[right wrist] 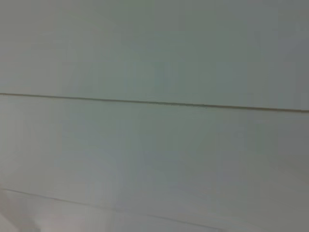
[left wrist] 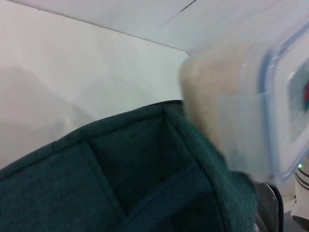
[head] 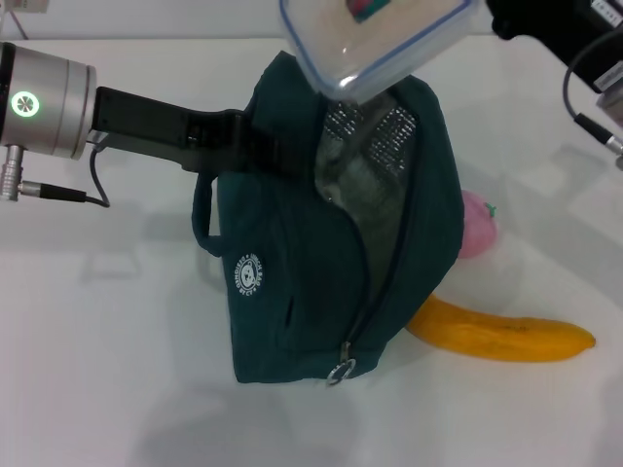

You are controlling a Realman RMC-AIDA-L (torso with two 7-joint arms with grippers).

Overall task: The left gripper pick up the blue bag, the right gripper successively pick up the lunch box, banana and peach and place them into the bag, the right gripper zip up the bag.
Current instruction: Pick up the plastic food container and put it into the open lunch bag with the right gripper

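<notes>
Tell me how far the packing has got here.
Partway. The left hand holds the bag up and open. The right hand carries the lunch box above the opening, not yet inside. Banana and peach lie on the table; zipping remains.

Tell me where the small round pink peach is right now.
In the head view, the small round pink peach lies on the white table on the robot's right, tucked against the dark teal fabric bag, just beyond the long yellow banana.
</notes>
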